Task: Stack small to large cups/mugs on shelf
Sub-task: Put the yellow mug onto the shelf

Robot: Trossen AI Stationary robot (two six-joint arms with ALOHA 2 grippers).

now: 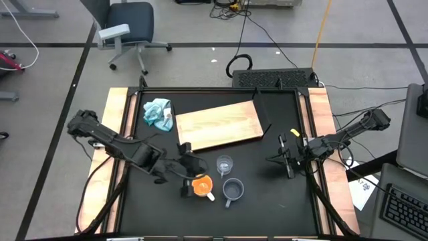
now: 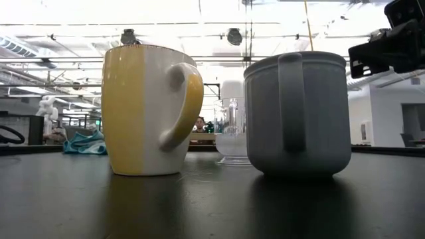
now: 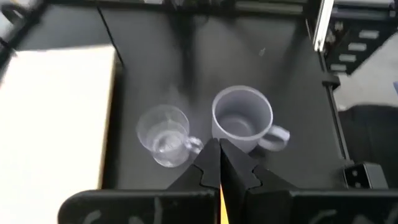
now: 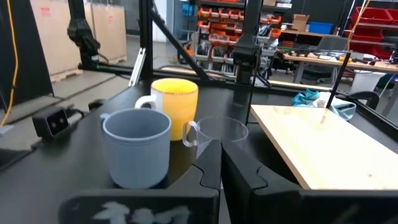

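Both hands shut: left hand (image 1: 189,188) above orange mug (image 1: 201,185), right hand (image 1: 286,161) idle.

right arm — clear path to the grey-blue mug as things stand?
Probably yes. The right hand, shut, sits beside the grey-blue mug with bare tabletop between; the glass cup stands off that line.

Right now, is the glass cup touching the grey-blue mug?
Apart. In the left wrist view, a strip of black tabletop shows between the glass cup and the grey-blue mug; the high view shows the same gap.
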